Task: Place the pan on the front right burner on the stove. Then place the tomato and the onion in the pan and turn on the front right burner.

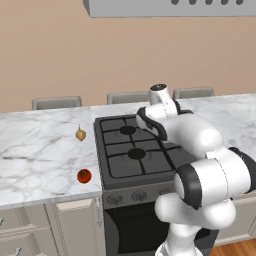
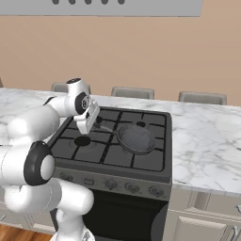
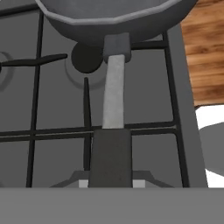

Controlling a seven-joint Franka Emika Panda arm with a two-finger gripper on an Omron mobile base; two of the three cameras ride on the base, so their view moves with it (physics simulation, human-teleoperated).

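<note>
My gripper [image 2: 97, 123] is shut on the black end of the pan's long handle [image 3: 110, 155], over the middle of the stove [image 2: 155, 164]. The dark grey pan [image 2: 136, 139] reaches out to the right, held just above the grates at the stove's front right. In the hand view the pan's bowl [image 3: 109, 17] sits at the top, and the front right burner [image 3: 87, 57] peeks out from under its near rim. The tomato [image 1: 84, 176] lies on the counter left of the stove near the front edge. Farther back on that counter is the onion [image 1: 80, 134].
The marble counter [image 1: 35, 150] runs on both sides of the stove, and chair backs [image 1: 56, 102] stand behind it. A row of knobs [image 2: 110, 184] lines the stove's front panel. A range hood [image 2: 141, 7] hangs above. My own arm [image 1: 210, 165] blocks the stove's right half in the left base view.
</note>
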